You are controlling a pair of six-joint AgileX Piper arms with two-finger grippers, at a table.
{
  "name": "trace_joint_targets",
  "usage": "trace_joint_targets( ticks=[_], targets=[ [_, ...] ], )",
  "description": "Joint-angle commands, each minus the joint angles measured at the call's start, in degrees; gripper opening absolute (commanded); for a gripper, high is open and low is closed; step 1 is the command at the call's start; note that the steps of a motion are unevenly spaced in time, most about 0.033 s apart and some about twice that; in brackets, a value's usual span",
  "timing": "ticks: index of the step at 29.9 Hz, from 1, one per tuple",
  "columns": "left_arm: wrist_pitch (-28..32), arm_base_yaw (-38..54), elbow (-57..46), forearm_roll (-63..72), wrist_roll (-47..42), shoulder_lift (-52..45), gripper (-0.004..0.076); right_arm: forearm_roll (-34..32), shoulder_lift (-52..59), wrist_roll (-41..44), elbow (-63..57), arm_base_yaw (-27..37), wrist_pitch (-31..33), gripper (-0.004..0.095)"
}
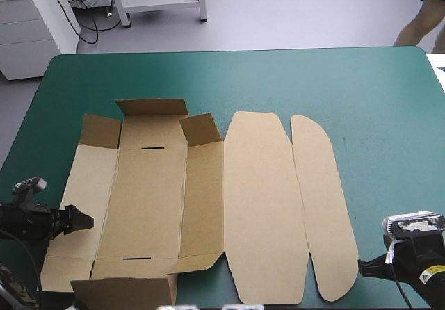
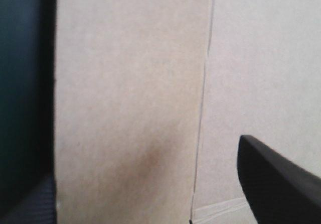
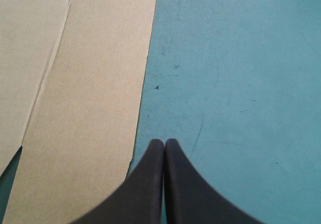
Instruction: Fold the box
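Note:
The brown box [image 1: 153, 199] lies as a cut sheet on the teal-green cover, with its lid panel [image 1: 261, 206] and a rounded flap [image 1: 323, 206] flat to the right. Short flaps at its far end [image 1: 151, 107] stand raised, and one near flap [image 1: 122, 292] is tilted up. My left gripper [image 1: 82, 221] is at the sheet's left panel. In the left wrist view it [image 2: 143, 166] is open, with the board [image 2: 125, 83] under and between its fingers. My right gripper [image 1: 361, 268] is low by the rounded flap's near end. It [image 3: 164, 141] is shut, tips over the cover right beside the board's edge [image 3: 90, 108].
The teal-green cover [image 1: 375, 115] stretches wide beyond the box's far end and to the right of the rounded flap. The table's near edge lies close to both grippers, and its left edge [image 1: 21, 140] runs near the left arm.

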State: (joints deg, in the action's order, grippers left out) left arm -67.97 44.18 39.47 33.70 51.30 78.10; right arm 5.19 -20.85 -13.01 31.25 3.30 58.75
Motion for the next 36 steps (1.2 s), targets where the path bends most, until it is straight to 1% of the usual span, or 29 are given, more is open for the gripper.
trace_joint_targets(
  ticks=[1,5,11,13,16,20,23,31,36],
  targets=[
    [-2.00,-5.14,0.99,2.46,0.10,-1.13,0.0582,0.34,-0.55,-0.47,1.36,0.26,-3.25,-0.0020],
    [-2.00,-8.58,0.99,2.34,0.21,-1.13,0.0582,0.34,-0.55,-0.47,1.36,0.26,-3.25,-0.0020],
    [-2.36,-9.24,1.21,2.97,-0.31,-1.13,0.0582,0.34,-0.55,-0.47,1.36,0.26,-3.25,-0.0020],
    [-2.45,-9.24,1.21,2.97,-0.31,-1.13,0.0568,0.34,-0.55,-0.47,1.36,0.26,-3.25,-0.0020],
    [-2.83,-9.24,1.21,2.97,-0.44,-1.13,0.0509,0.34,-0.55,-0.47,1.36,0.26,-3.25,-0.0020],
    [-3.58,-9.24,1.21,2.97,-0.45,-1.13,0.0384,0.34,-0.55,-0.47,1.36,0.26,-3.25,-0.0019],
    [-4.36,-9.24,1.21,2.97,-0.45,-1.13,0.0307,0.34,-0.55,-0.47,1.36,0.26,-3.25,-0.0019],
    [-6.62,-9.24,1.21,2.88,-0.45,-1.13,0.0165,0.34,-0.55,-0.47,1.36,0.26,-3.25,-0.0020],
    [-6.62,-9.24,1.21,1.24,-0.45,-1.13,0.0020,0.34,-0.55,-0.47,1.36,0.26,-3.25,-0.0019]
  ],
)
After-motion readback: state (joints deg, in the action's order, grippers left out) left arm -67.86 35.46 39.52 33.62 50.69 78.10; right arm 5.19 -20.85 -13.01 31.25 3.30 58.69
